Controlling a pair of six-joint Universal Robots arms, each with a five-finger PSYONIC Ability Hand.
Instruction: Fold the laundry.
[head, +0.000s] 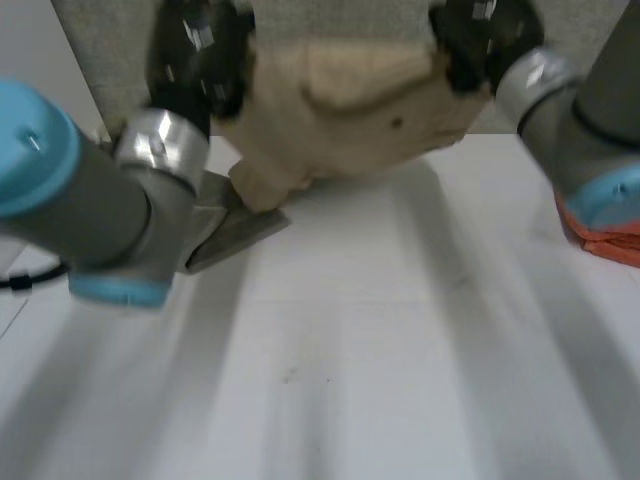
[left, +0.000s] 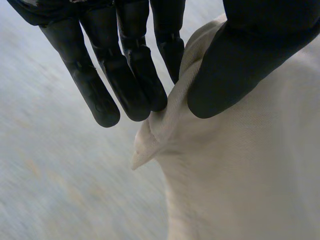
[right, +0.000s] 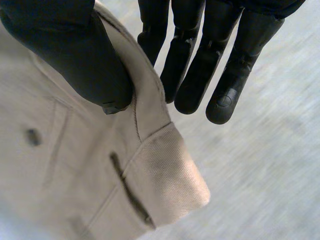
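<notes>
A beige garment (head: 340, 110), with a button (right: 32, 136) and a waistband, hangs above the far part of the white table (head: 380, 340), stretched between both hands. My left hand (head: 200, 50) pinches one upper corner of it: in the left wrist view the thumb (left: 250, 60) presses the cloth (left: 235, 170) against the straight fingers (left: 130, 80). My right hand (head: 480, 40) pinches the other upper corner, where the thumb (right: 70, 50) clamps the waistband edge (right: 160, 180) against the fingers (right: 200, 65). The garment's lower end droops to the table near the left arm.
An orange cloth (head: 605, 240) lies at the table's right edge, beside the right arm. A flat grey piece (head: 235, 228) lies under the garment's drooping end by the left arm. A grey panel (head: 110, 50) stands behind the table.
</notes>
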